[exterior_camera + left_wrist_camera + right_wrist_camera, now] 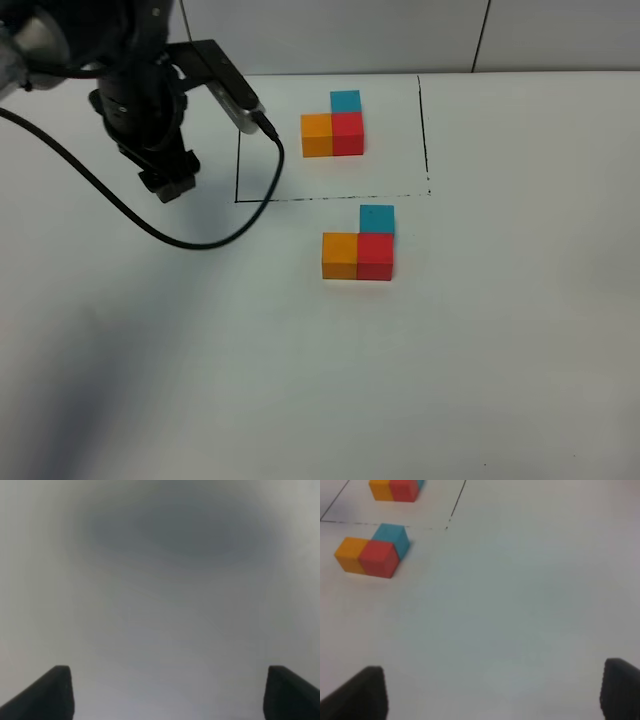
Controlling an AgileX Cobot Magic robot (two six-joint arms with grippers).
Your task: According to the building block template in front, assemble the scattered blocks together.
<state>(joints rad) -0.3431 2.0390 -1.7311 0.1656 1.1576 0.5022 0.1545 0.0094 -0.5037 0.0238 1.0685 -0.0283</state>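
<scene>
The building block template [334, 128] is an L of orange, red and blue cubes inside a thin black-lined rectangle [424, 130] at the back of the table. In front of the frame the scattered blocks sit pressed together in the same L: orange block [339, 255], red block [375, 256], blue block [377, 218] behind the red. The right wrist view shows them too, orange block [351, 554], red block [378, 559], blue block [392, 535]. My left gripper [172, 187] hovers left of the frame, open and empty [167, 695]. My right gripper [495, 695] is open, empty, well away from the blocks.
The left arm's black cable [120, 205] loops over the table and crosses the frame's front left corner. Plain white tabletop [480, 350] surrounds the blocks. The right arm does not show in the exterior high view.
</scene>
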